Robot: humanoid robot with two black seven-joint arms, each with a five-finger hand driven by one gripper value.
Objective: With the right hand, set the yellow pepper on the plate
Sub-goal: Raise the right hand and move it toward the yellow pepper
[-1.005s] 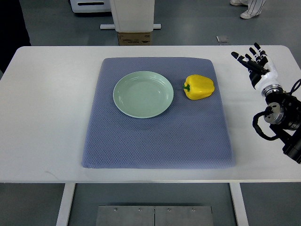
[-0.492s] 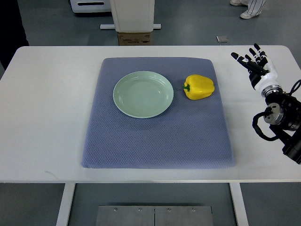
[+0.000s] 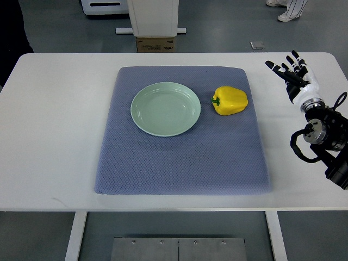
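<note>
One hand in play: right hand [image 3: 293, 73] hovered over bare white table [image 3: 60, 125], fingers spread, nothing held. Yellow pepper [image 3: 230, 100] lay on its side on blue mat [image 3: 185, 163], well off to hand's left, stem facing pale green plate [image 3: 165, 109]. Plate sat just beyond pepper, small gap between, nothing on it. Step in hand, by judgement: reach. Best approach: sweep left, come down over pepper's broad top, wrap fingers around body, not stem. Smooth skin likely slippery; lift clear of plate rim before setting down centre.
</note>
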